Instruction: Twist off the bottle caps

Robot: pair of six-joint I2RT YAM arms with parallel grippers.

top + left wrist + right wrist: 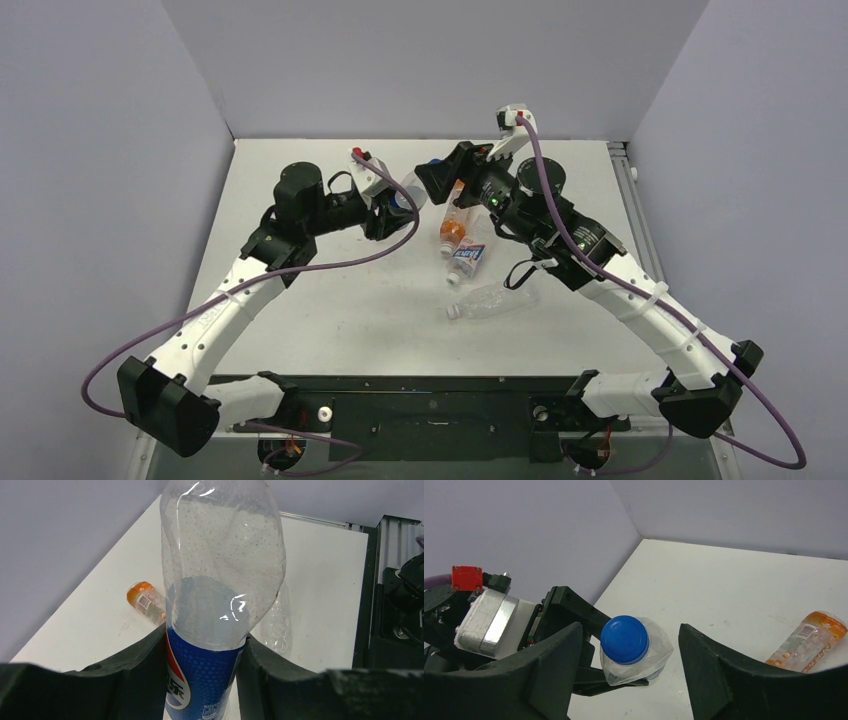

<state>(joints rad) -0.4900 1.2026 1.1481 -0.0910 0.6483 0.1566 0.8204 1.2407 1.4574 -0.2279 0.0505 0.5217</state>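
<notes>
My left gripper (205,680) is shut on the blue-labelled Pepsi bottle (220,580), its black fingers (135,665) pressed to the label on both sides. The bottle is held above the table, and its blue cap (624,639) faces my right gripper (631,652). That gripper is open: one jaw stands on each side of the cap, with a gap to both. In the top view the two grippers meet at the back middle of the table, left gripper (385,215) and right gripper (425,182), with the blue cap (402,201) between them.
Three more bottles lie on the table below the right arm: an orange one (452,230), a short one with a blue-white label (467,258) and a plain clear one (495,300). Grey walls close the back and sides of the white table (340,320).
</notes>
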